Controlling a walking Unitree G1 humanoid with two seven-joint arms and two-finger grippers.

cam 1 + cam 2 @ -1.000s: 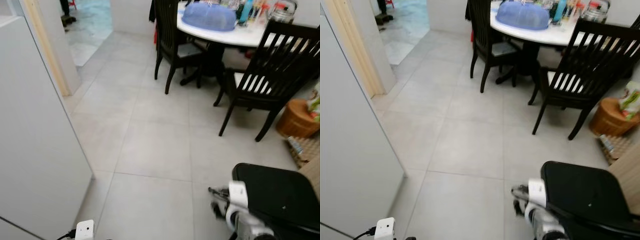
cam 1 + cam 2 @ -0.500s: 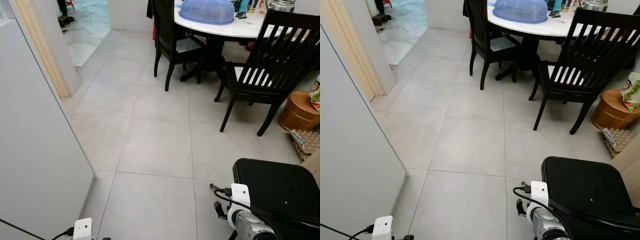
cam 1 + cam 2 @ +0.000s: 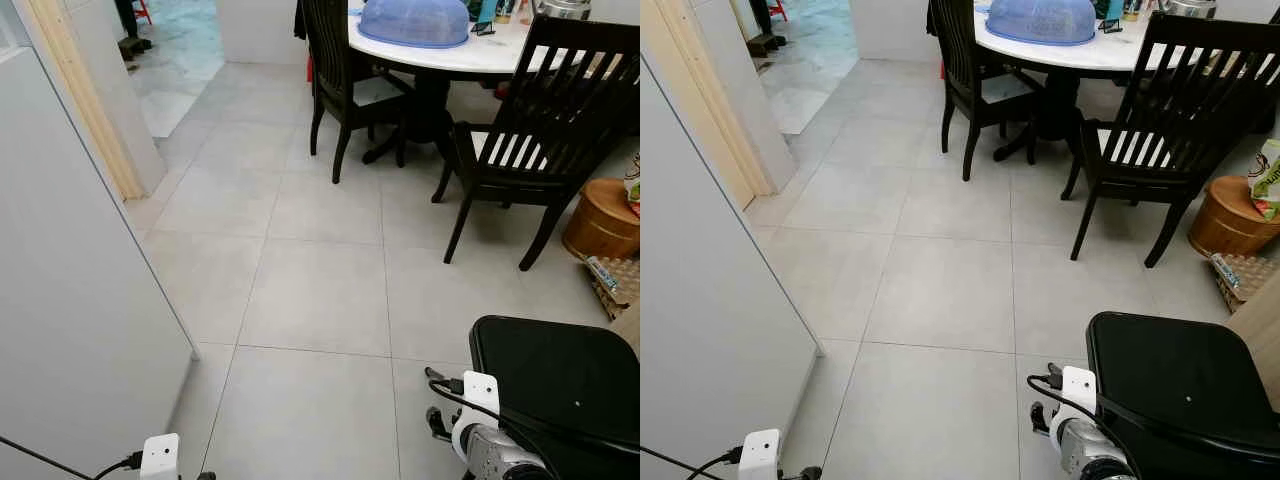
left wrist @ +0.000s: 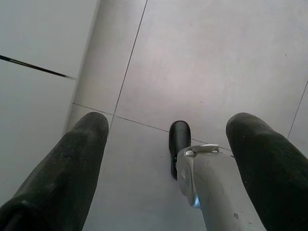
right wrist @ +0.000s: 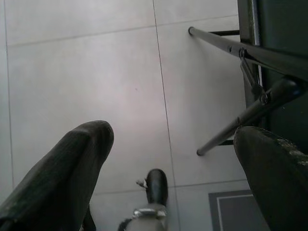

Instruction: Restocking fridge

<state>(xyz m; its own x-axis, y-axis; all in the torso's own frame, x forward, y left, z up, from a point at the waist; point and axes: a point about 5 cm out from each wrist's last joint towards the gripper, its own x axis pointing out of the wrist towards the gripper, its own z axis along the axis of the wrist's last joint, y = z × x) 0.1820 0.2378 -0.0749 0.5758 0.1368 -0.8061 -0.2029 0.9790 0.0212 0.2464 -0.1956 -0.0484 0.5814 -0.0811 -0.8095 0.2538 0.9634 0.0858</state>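
While both my arms hang low and idle, my left claw (image 4: 166,159) is spread wide over the tiled floor (image 3: 320,290) with nothing between its fingers, and my right claw (image 5: 173,168) is just as wide and just as empty. Nothing to restock is in either claw, and I can make out no groceries within reach. The tall white panel (image 3: 70,300) close beside my left claw may well be the fridge, but I cannot tell that for certain, nor whether a door is open.

What worries me most is the black stool (image 3: 560,385) right next to my right claw; its thin metal legs (image 5: 231,45) run close past those fingers, and a careless swing or a step that way could hook one and tip it. My left claw hangs near the white panel, so turning toward it too tightly could scrape that side. Further ahead of both claws stand two dark chairs (image 3: 530,140) round the white table (image 3: 470,55), and a wooden tub (image 3: 600,220) and egg tray (image 3: 1240,275) sit low beyond the stool, easy to kick if I drift that way.
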